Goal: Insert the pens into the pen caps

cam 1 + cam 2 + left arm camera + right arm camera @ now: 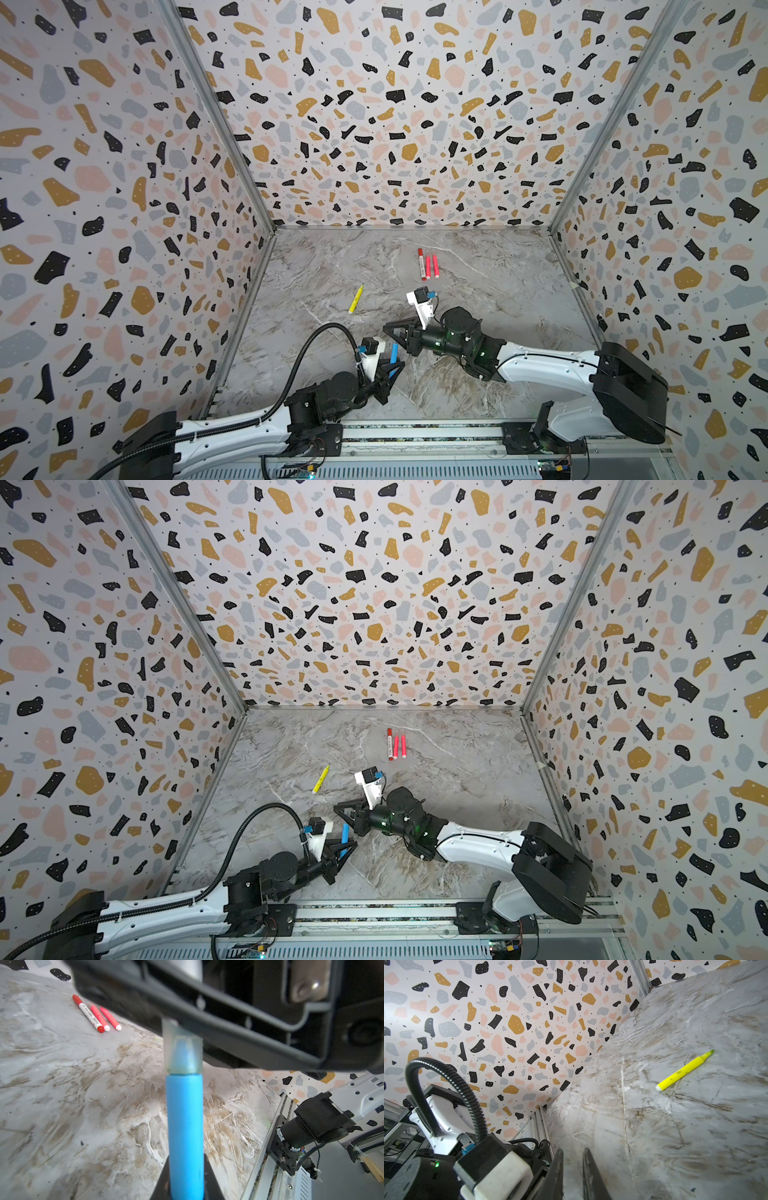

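Note:
My left gripper [394, 369] is shut on the blue pen [185, 1126], which points up and away from it. A clear pen cap [184, 1053] sits over the pen's tip. The cap's top disappears under one of my right gripper's fingers [207, 1012]. My right gripper [572, 1150] is shut on the clear cap, which shows between its jaws; in both top views it hovers just above the pen's top. The yellow pen [355, 299] lies uncapped on the left. A white pen with red ends [422, 264] and two pinkish-red pens [431, 266] lie side by side further back.
The marble table [478, 291] is walled in by terrazzo panels on three sides. A metal rail [415, 432] carrying both arm bases runs along the front edge. The left arm's black cable [316, 336] loops up over the near left.

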`<action>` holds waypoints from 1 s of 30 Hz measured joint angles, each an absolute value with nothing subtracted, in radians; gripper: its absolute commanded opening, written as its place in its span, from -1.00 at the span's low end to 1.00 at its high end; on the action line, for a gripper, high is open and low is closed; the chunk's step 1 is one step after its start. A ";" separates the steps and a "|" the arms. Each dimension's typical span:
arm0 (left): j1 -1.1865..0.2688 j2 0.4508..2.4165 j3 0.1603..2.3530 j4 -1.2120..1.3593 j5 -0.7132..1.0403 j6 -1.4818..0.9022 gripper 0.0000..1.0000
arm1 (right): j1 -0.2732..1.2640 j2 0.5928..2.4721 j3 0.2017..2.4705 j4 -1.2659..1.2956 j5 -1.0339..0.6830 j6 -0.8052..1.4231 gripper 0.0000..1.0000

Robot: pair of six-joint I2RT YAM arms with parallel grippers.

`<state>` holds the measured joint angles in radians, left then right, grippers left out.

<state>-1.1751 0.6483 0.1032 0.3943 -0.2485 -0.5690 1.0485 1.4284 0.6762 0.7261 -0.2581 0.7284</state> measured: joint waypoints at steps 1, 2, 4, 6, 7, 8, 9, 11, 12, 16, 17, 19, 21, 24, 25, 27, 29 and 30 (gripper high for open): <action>-1.175 0.646 0.103 0.383 -0.250 -0.568 -1.00 | 1.055 1.437 0.672 0.738 -0.249 0.732 -1.00; -1.175 0.642 0.103 0.368 -0.252 -0.567 -1.00 | 1.063 1.446 0.669 0.751 -0.240 0.736 -1.00; -1.175 0.633 0.103 0.345 -0.253 -0.564 -1.00 | 1.076 1.458 0.665 0.770 -0.224 0.740 -1.00; -1.176 0.623 0.103 0.326 -0.253 -0.560 -1.00 | 1.085 1.464 0.657 0.789 -0.209 0.744 -1.00; -1.177 0.617 0.103 0.317 -0.253 -0.559 -1.00 | 1.088 1.464 0.655 0.795 -0.205 0.745 -1.00; -1.178 0.612 0.103 0.309 -0.253 -0.557 -1.00 | 1.091 1.464 0.652 0.799 -0.200 0.748 -1.00; -1.179 0.608 0.103 0.305 -0.253 -0.556 -1.00 | 1.094 1.464 0.649 0.803 -0.195 0.751 -1.00; -1.180 0.599 0.103 0.299 -0.253 -0.553 -1.00 | 1.098 1.464 0.647 0.809 -0.186 0.752 -1.00; -1.180 0.595 0.103 0.297 -0.253 -0.552 -1.00 | 1.099 1.463 0.648 0.809 -0.183 0.752 -1.00; -1.180 0.571 0.104 0.280 -0.262 -0.547 -1.00 | 1.102 1.461 0.671 0.777 -0.182 0.739 -1.00; -1.180 0.561 0.104 0.274 -0.268 -0.545 -1.00 | 1.102 1.461 0.679 0.769 -0.183 0.736 -1.00; -1.180 0.541 0.104 0.264 -0.273 -0.541 -1.00 | 1.106 1.461 0.689 0.762 -0.183 0.735 -1.00; -1.180 0.519 0.105 0.245 -0.276 -0.537 -1.00 | 1.111 1.462 0.690 0.768 -0.182 0.735 -1.00; -1.180 0.487 0.113 0.210 -0.279 -0.528 -1.00 | 1.121 1.467 0.683 0.806 -0.172 0.740 -1.00; -1.180 0.477 0.115 0.197 -0.279 -0.522 -1.00 | 1.127 1.472 0.676 0.826 -0.165 0.744 -1.00; -1.180 0.467 0.115 0.174 -0.279 -0.511 -1.00 | 1.140 1.484 0.664 0.862 -0.144 0.750 -1.00; -1.180 0.467 0.115 0.146 -0.279 -0.504 -1.00 | 1.157 1.504 0.654 0.896 -0.121 0.758 -1.00; -1.180 0.467 0.117 0.128 -0.279 -0.500 -1.00 | 1.165 1.514 0.651 0.908 -0.112 0.762 -1.00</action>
